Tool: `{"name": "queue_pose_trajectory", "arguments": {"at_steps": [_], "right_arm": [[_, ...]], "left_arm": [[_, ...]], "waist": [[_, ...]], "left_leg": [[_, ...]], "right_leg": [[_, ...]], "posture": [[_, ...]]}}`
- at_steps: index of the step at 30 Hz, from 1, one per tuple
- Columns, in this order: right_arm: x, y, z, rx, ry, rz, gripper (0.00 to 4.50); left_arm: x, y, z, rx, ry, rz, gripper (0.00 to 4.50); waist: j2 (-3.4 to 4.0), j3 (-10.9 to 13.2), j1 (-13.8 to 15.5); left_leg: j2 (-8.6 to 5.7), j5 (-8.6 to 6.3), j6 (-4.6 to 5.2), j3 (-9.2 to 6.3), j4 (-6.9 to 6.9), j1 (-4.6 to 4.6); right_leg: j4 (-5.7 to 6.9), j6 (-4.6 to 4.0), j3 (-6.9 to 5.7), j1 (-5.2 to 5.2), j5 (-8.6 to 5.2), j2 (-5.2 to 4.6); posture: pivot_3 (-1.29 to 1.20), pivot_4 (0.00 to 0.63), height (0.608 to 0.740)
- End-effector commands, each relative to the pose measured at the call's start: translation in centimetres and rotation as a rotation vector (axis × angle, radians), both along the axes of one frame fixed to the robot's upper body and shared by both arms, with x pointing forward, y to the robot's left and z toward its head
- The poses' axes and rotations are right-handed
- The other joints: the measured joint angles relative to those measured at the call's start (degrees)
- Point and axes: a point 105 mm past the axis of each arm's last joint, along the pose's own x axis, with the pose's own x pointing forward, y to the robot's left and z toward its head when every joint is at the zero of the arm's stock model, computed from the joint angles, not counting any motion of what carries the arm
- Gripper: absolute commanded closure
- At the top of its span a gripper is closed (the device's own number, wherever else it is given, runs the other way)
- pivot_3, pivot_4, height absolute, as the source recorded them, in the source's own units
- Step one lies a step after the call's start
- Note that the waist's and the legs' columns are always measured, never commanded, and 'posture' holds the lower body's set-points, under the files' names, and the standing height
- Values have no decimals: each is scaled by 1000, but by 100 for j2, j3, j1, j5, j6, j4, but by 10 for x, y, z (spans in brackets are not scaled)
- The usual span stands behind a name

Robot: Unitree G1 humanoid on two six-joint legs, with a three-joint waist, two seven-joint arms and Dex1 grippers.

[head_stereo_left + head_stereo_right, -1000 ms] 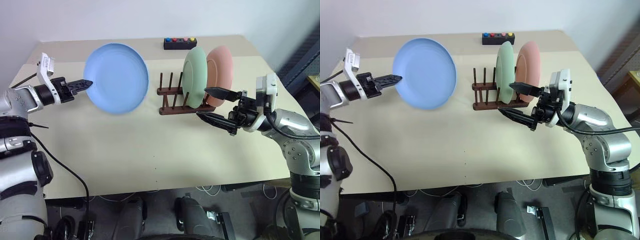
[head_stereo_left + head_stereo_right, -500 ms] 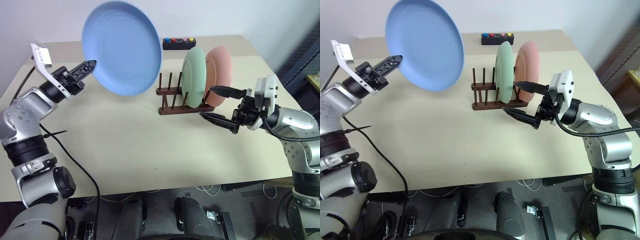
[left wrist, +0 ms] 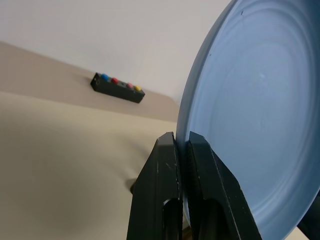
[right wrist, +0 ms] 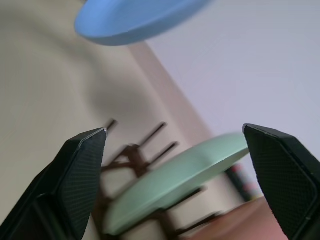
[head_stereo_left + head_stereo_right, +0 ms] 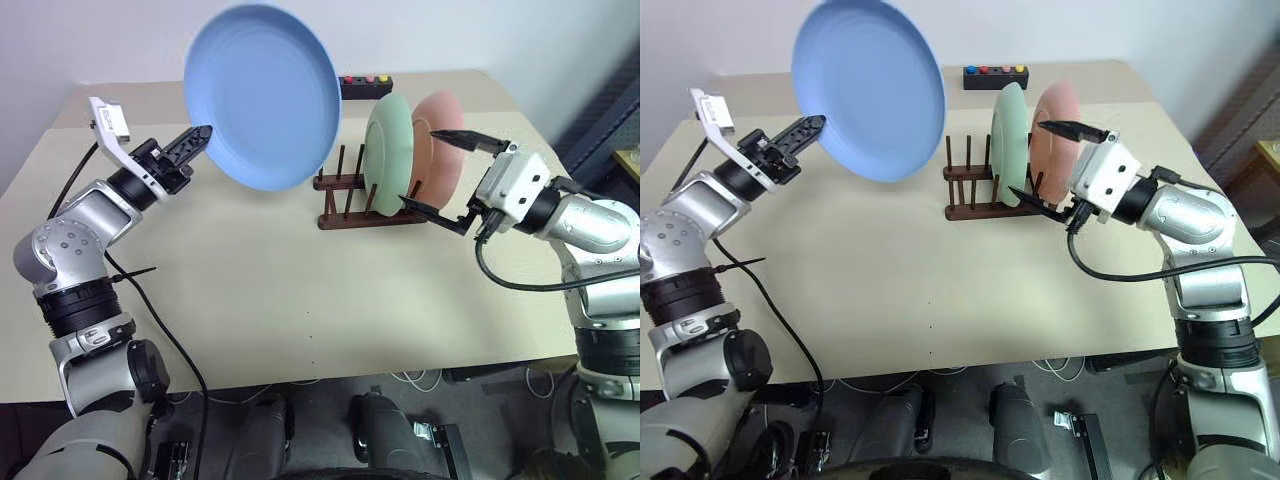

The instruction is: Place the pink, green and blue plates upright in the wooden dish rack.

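Observation:
The light blue plate [image 5: 262, 95] hangs tilted in the air, up and left of the wooden dish rack [image 5: 345, 185]. My left gripper [image 5: 200, 135] is shut on its lower left rim; the left wrist view shows both fingers [image 3: 162, 165] clamped on the plate's edge [image 3: 250, 130]. The mint green plate [image 5: 388, 140] and the pink plate [image 5: 438, 110] stand upright side by side at the rack's right end. In front of those two plates my right gripper [image 5: 425, 168] stands open, one finger high and one low, with nothing in it. The rack's left pegs [image 4: 135, 150] are bare.
A small black box with coloured buttons [image 5: 996, 76] sits at the table's far edge behind the rack. The beige table [image 5: 300, 340] stretches wide in front of the rack and to its left.
My left arm has lifted the blue plate and carried it right, toward the rack. My right gripper has risen and rolled, still open, closer to the racked plates.

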Motion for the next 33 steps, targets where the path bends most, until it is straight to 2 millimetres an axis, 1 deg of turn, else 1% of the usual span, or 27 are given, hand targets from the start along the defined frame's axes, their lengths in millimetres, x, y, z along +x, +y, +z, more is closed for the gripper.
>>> {"name": "queue_pose_trajectory", "arguments": {"at_steps": [1, 4, 7, 9, 10, 15, 16, 18, 20, 22, 25, 27, 30, 33], "right_arm": [[-15, 16, 26, -264, -392, -21, 0], [-25, 32, 21, -393, -581, 0, 0], [-29, 45, 11, -457, -692, 7, 0], [-31, 50, 7, -470, -734, 1, 0], [-31, 50, 4, -496, -757, 0, 0], [-26, 50, -3, -537, -792, -39, 0], [-23, 51, -3, -531, -796, -56, 0], [-19, 57, -5, -528, -806, -91, 0], [-15, 61, -10, -538, -797, -129, 0], [-14, 63, -14, -539, -794, -139, 0], [-11, 64, -10, -536, -815, -173, 0], [-9, 65, -8, -533, -823, -194, 0], [-6, 65, -12, -538, -816, -202, 0], [-6, 70, -17, -542, -806, -193, 0]], "left_arm": [[-8, -4, 20, -13, -78, -3, 4440], [-10, -6, 19, -57, -77, -1, 4440], [-13, -9, 16, -158, -69, -11, 4440], [-15, -12, 12, -196, -66, 1, 4440], [-16, -13, 10, -231, -61, 6, 4440], [-18, -21, 6, -366, -41, 39, 4440], [-18, -24, 5, -400, -36, 46, 4440], [-22, -37, 3, -448, -30, 44, 4440], [-27, -50, -1, -449, -19, 34, 4440], [-29, -55, -4, -474, 3, 33, 4440], [-31, -64, -10, -462, 33, 12, 4440], [-31, -66, -11, -448, 31, 20, 4440], [-30, -68, -11, -462, 40, 23, 4440], [-32, -75, -14, -436, 47, 16, 4440]], "waist": [[0, 0, -5], [-3, -2, 0], [-3, -2, 2], [-3, -2, 6], [-3, -2, 8], [-4, -2, 19], [-5, -2, 16], [-6, -4, 16], [-7, -4, 7], [-7, -4, 14], [-7, -4, 10], [-7, -4, 16], [-7, -4, 16], [-7, -4, 16]], "left_leg": [[0, 1, -2, 1, -2, 1], [2, 4, -7, -1, -12, 1], [1, 7, -12, 1, -12, 1], [0, 12, -20, 2, -12, 1], [1, 23, -41, 1, -12, 1], [-2, 25, -42, 0, -11, 1], [-2, 24, -42, 0, -11, 2], [-2, 25, -42, 0, -12, 3], [-2, 26, -44, 0, -13, 6], [-2, 26, -45, -2, -14, 6], [-4, 23, -38, -2, -13, 6], [-7, 19, -31, -3, -14, 7], [-10, 16, -26, -4, -13, 8], [-12, 16, -25, -5, -14, 9]], "right_leg": [[1, 0, 2, -2, 0, 0], [-2, 0, 1, -4, 0, 3], [0, 0, 4, -6, 0, 1], [0, -1, 7, -6, 0, 0], [0, -1, 7, -6, 0, 0], [-2, -2, 7, -2, 1, 0], [-1, -3, 8, -1, 1, 0], [-3, -3, 8, 0, 0, 1], [-5, -3, 8, 4, 0, 2], [-3, -4, 8, 4, 0, 5], [-3, -5, 8, 4, 0, 5], [-3, -6, 7, 5, 0, 6], [-4, -6, 6, 7, 0, 5], [-6, -6, 6, 10, 0, 6]], "posture": [[0, 150, 740], [0, 150, 740], [0, 150, 740], [0, 150, 740], [0, 150, 740], [0, 150, 740], [0, 150, 740], [0, 150, 740], [0, 150, 740], [0, 150, 740], [0, 150, 740], [0, 150, 740], [0, 150, 740], [0, 150, 740]]}}
